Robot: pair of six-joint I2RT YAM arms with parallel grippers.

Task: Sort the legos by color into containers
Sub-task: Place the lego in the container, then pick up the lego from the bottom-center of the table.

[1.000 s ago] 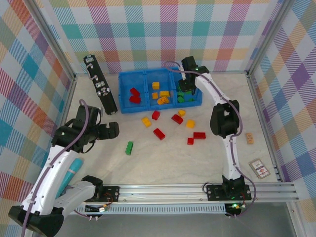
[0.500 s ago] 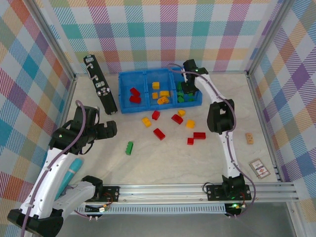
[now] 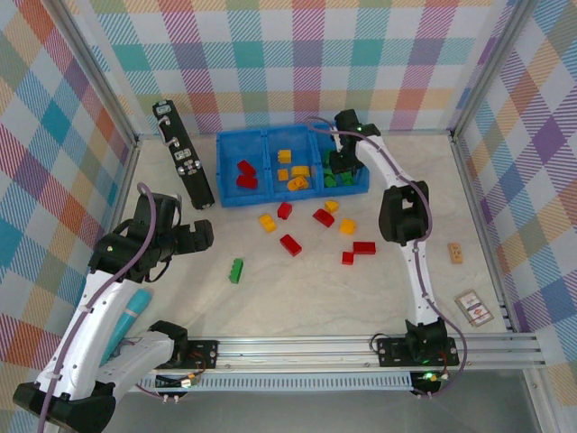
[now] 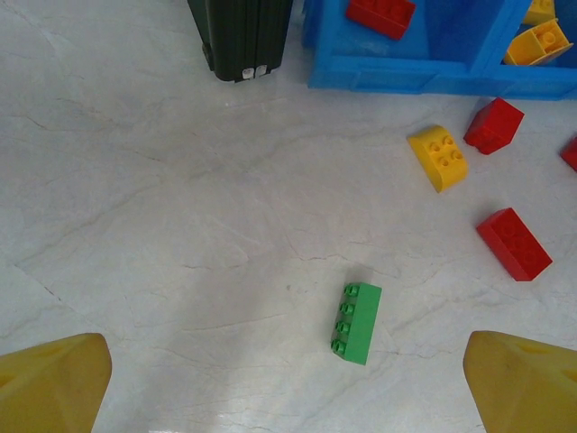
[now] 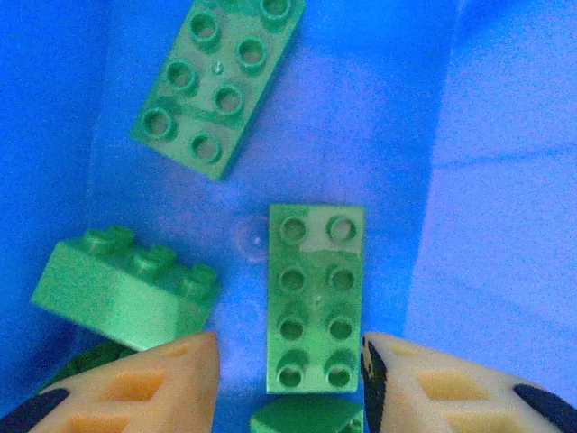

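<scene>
Surroundings: a pale marbled desk (image 3: pixel 297 298) is enclosed by plaid walls.
Black panel (image 3: pixel 184 168): laid slantwise near the far left corner of the desk, just beside the left end of the bin (image 3: pixel 252 200).
Teal tool (image 3: pixel 126 320): seen near the left edge toward the near left corner, partly covered by the left arm.
Left gripper (image 3: pixel 203 236): held above the left part of the desk, its fingers spread wide with nothing between them.
Green lego (image 4: pixel 356 322): left lying alone on the desk, left of centre, well apart from the bin.
Bin: set at the middle of the far edge. Red pieces are held in its left compartment, yellow-orange in the middle one, green in the right one.
Loose legos (image 3: pixel 290 244): red and yellow pieces are scattered on the desk just in front of the bin.
Right gripper (image 5: pixel 288 383): lowered into the right compartment, fingers spread. A flat green brick (image 5: pixel 315 289) is framed between the fingertips, with a gap seen at the left finger.
Right edge: a small wooden block (image 3: pixel 456 253) and a card (image 3: pixel 473 308) are seen.
</scene>
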